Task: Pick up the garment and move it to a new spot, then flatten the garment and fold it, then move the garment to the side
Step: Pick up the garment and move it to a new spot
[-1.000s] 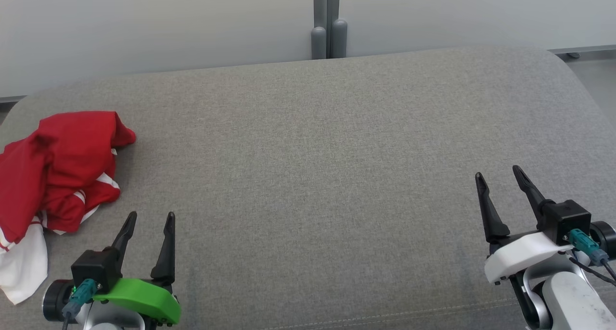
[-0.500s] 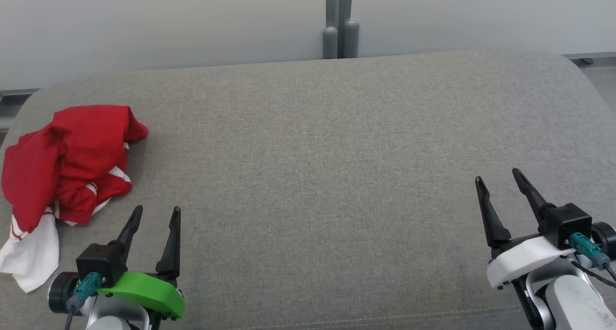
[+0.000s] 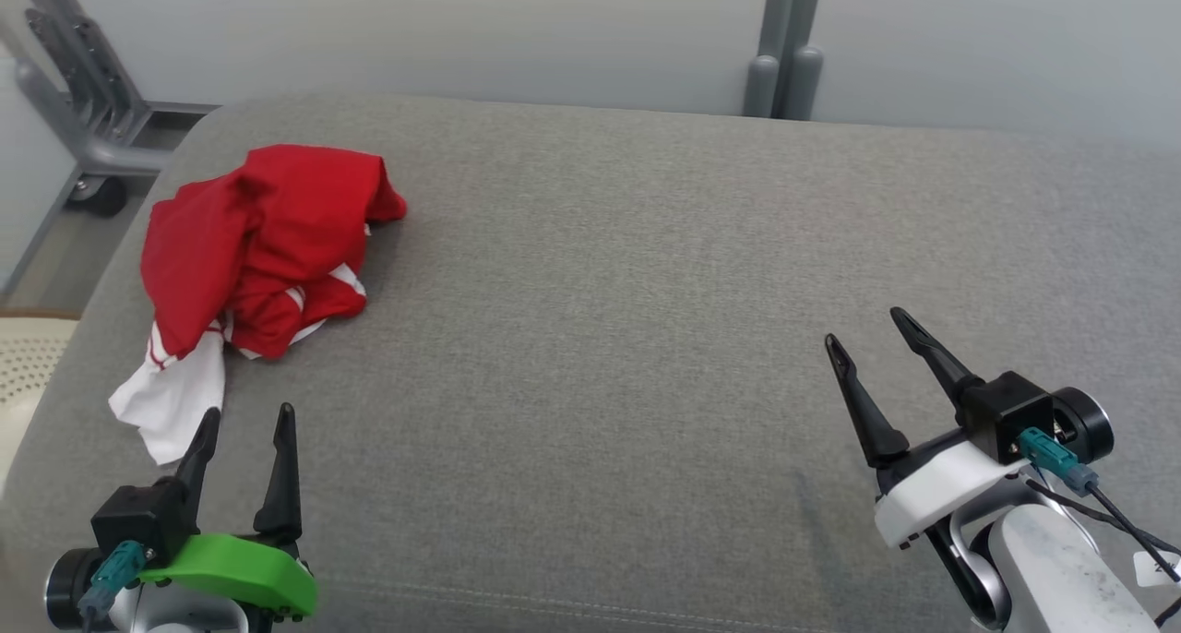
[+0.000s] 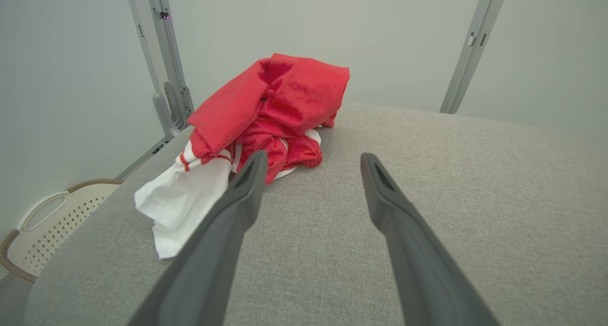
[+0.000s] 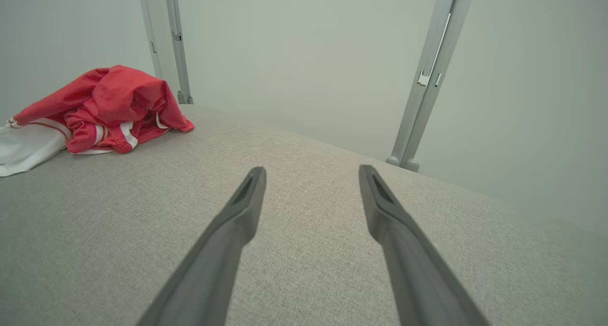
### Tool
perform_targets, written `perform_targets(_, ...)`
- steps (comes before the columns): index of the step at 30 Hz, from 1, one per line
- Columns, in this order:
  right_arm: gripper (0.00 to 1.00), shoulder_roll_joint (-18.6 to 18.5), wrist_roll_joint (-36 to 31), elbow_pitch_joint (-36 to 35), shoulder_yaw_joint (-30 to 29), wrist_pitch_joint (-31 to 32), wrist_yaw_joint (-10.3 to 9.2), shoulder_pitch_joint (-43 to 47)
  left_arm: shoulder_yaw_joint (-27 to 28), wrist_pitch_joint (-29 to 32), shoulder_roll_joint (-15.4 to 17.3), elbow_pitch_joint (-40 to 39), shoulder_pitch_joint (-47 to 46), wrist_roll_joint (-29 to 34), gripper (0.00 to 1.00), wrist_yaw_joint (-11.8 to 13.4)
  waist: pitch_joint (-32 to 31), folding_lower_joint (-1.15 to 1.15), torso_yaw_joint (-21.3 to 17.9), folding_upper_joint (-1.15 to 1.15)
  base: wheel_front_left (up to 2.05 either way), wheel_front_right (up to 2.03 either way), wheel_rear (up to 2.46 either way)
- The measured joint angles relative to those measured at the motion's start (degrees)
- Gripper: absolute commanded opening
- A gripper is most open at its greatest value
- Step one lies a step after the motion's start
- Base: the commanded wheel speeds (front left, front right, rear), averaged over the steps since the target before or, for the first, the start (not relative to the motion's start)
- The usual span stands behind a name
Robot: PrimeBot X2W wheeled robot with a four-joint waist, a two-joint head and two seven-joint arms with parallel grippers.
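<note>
A crumpled red garment (image 3: 258, 236) with white stripes and a white part lies bunched at the far left of the grey cushioned surface (image 3: 600, 273). In the left wrist view the garment (image 4: 270, 107) sits just beyond my fingertips, slightly left. The right wrist view has the garment (image 5: 104, 107) far off to the left. My left gripper (image 3: 244, 418) hovers open near the front left, a short way in front of the white part, holding nothing. My right gripper (image 3: 867, 328) stands open and empty at the front right, far from the cloth.
A pale perforated basket (image 4: 42, 221) sits on the floor past the surface's left edge. A grey metal frame with a wheel (image 3: 83, 144) stands at the back left. Grey posts (image 3: 780, 70) rise against the wall behind.
The head camera has turned left, so the whole scene shifted right in its view. Both grippers stay open; the garment lies as before.
</note>
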Motion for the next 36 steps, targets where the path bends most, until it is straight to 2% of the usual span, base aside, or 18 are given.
perform_targets(6,1.0,-0.35,0.04,0.37,-2.65,0.0,-0.1,0.37,-1.44,0.0,-0.05,1.27,-0.07,0.01,1.0,0.0,-0.02,0.0,4.73,0.0,0.0,0.0,0.0)
perform_targets(12,1.0,-0.03,0.01,0.35,-2.13,0.0,-0.05,0.46,-0.14,0.0,-0.26,1.29,-0.14,-0.1,1.0,-0.01,0.34,0.0,8.62,0.0,0.0,0.0,0.0)
perform_targets(19,1.0,-0.18,-0.67,-0.12,-1.66,0.0,0.24,-0.3,-2.37,0.0,1.37,2.43,-3.52,-0.12,1.0,-0.01,2.71,0.0,9.79,0.0,0.0,0.0,0.0)
perform_targets(23,1.0,-0.71,-1.18,-0.87,-1.58,0.0,0.27,-2.04,-3.5,0.41,2.68,4.13,-6.86,-2.16,1.0,-0.02,4.62,0.0,9.78,0.0,0.0,0.0,0.0)
perform_targets(25,1.0,-1.12,-1.75,-1.26,-1.6,0.0,0.63,-2.82,-4.47,3.23,3.72,5.25,-9.12,-3.91,1.0,-0.03,5.68,0.0,9.72,0.0,0.0,0.0,0.0)
perform_targets(29,1.0,-2.36,-2.6,-2.08,-1.65,0.0,0.77,-5.04,-8.23,15.15,8.51,7.69,-19.22,-7.59,1.0,-0.04,8.62,0.0,9.58,0.0,0.0,0.0,0.0)
perform_targets(32,1.0,-2.44,-2.99,-2.66,-1.25,-0.01,1.05,-7.11,-10.17,23.17,9.92,8.98,-24.19,-12.92,1.0,-0.29,10.57,0.0,9.41,0.0,0.0,0.0,0.0)
perform_targets(36,1.0,-2.43,-3.02,-3.18,-0.94,-0.15,1.24,-9.46,-9.23,32.14,10.82,10.72,-29.59,-21.24,1.0,-0.38,13.31,0.0,8.95,0.0,0.0,0.0,0.0)
